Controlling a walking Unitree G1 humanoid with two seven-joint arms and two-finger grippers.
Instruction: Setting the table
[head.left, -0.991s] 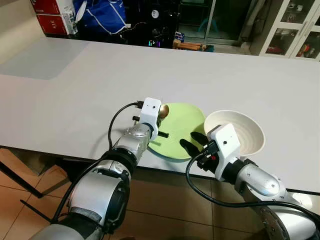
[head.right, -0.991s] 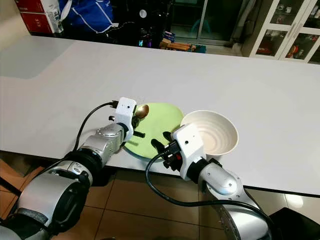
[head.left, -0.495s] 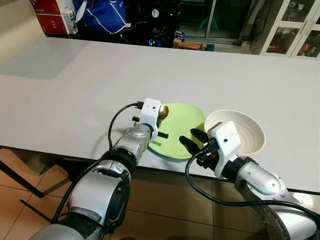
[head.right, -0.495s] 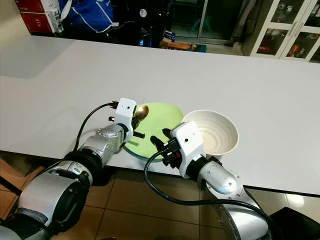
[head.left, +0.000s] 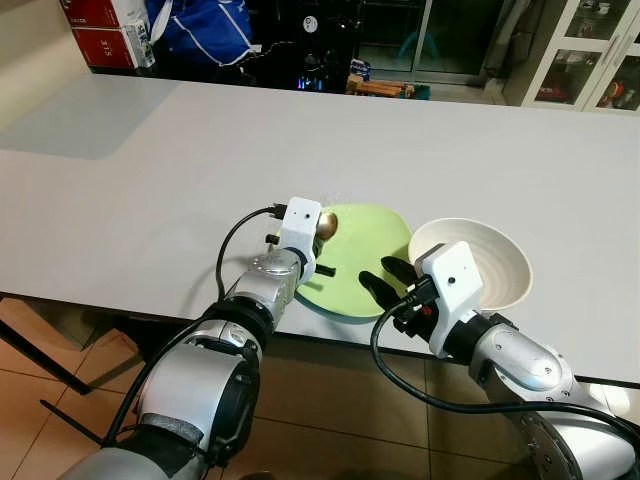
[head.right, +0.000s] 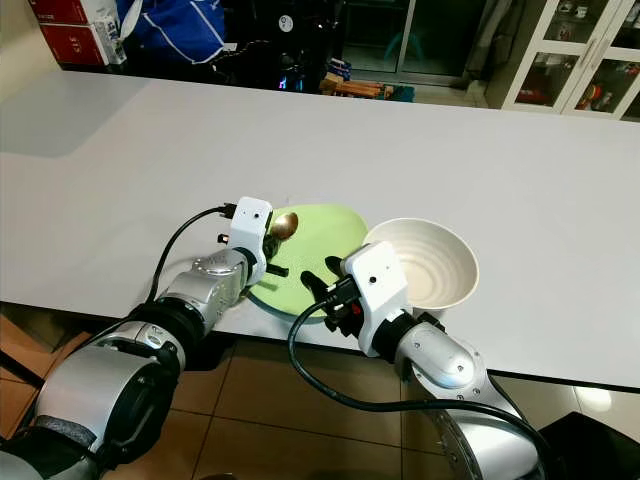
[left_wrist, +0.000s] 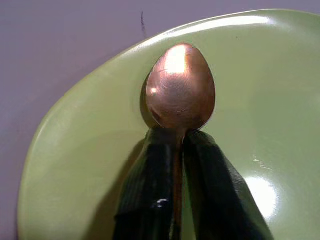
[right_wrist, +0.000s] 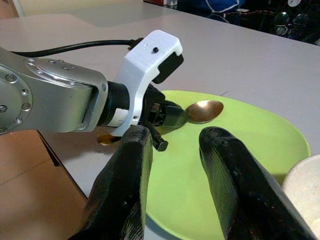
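My left gripper (left_wrist: 175, 200) hides the handle of the spoon (left_wrist: 181, 85) between my fingers (left_wrist: 147, 195); I see just its bowl. My wrist housing covers the near left rim of the green plate (head.left: 365, 250). My right gripper (head.left: 385, 280) overlaps the plate's near edge, and its housing masks the near side of the white bowl (head.left: 495, 260). The table (head.left: 150, 190) runs off both sides.

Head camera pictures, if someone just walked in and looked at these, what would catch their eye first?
Most likely the green plate at the near edge of the long white table, with the left gripper holding a copper-coloured spoon over it, fingers shut on the handle. Right beside the plate sits a white bowl, and the right gripper hovers open over the plate's near side, pointing toward the spoon.
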